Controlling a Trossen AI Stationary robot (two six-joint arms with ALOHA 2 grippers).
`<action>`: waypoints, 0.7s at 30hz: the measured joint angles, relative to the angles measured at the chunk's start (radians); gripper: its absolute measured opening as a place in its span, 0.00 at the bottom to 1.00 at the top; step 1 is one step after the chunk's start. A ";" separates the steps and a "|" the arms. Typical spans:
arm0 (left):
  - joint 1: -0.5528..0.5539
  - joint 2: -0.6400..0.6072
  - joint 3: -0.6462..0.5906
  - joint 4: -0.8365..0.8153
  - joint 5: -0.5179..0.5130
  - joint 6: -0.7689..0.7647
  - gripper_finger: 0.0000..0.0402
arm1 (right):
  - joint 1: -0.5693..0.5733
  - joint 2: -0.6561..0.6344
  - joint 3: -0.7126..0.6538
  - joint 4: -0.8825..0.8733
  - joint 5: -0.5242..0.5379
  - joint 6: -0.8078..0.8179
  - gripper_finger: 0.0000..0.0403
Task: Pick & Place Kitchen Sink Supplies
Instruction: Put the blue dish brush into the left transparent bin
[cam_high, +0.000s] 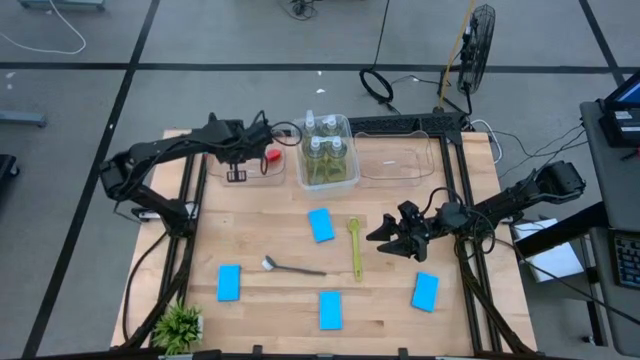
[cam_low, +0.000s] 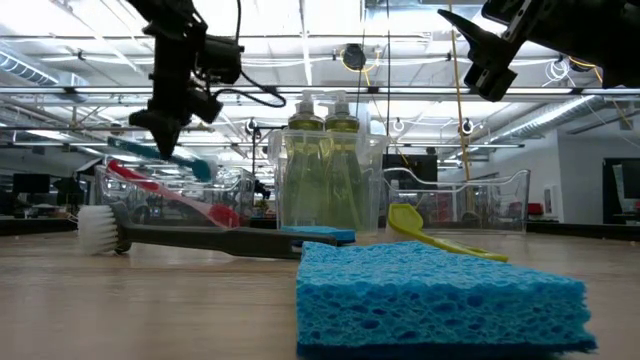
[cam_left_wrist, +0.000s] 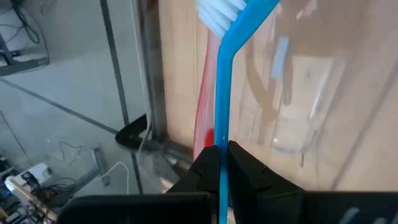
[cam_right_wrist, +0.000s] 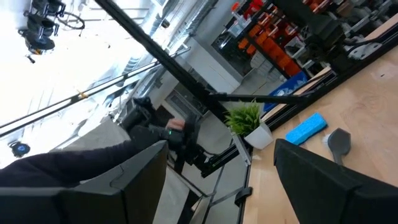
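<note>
A sponge lies foremost; a blue brush is clamped in the left pincer over a bin.
Release into it is judged next; the right pincer is held apart, empty.

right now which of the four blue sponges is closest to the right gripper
The blue sponge at the table's front right, just in front of the open right gripper; the other three lie farther left.

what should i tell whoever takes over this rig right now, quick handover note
Left gripper: shut on the blue brush, over the left bin, which already holds the red brush.
Right gripper: open, empty, above the table right of the yellow-green brush.
Done: four bottles in the middle bin.
Left: the yellow-green and grey brush, four blue sponges on the table; right bin empty.
</note>
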 joint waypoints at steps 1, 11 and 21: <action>-0.001 0.001 -0.017 0.016 0.003 0.000 0.02 | 0.000 0.000 0.000 0.000 0.013 0.000 0.69; -0.008 0.002 -0.148 0.226 0.067 0.052 0.02 | 0.000 0.000 0.000 0.000 0.046 0.000 0.69; 0.007 0.002 -0.244 0.315 0.147 0.068 0.04 | 0.000 0.000 0.000 0.000 0.068 0.000 0.69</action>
